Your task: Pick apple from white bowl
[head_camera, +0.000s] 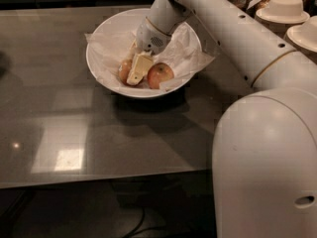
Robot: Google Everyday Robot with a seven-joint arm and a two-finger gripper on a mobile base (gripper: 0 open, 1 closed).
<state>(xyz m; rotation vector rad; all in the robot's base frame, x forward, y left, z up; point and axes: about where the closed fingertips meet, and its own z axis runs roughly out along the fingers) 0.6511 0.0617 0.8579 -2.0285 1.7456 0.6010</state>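
The white bowl (101, 43), wide and lined with crumpled white paper, stands at the back middle of the grey table. Two apples lie in it. The apple (124, 69), the darker and more evenly red-brown one, lies on the left. A paler apple with a yellow patch (161, 75) lies on the right. My gripper (133, 72) reaches down into the bowl from the upper right. It sits right at the darker apple, between the two apples, and covers that apple's right side.
Stacked beige disposable bowls (285, 8) stand at the back right, with another (304, 36) beside them. My white arm and base (267, 148) fill the right side. The grey table (74, 133) stretches left and toward the front edge.
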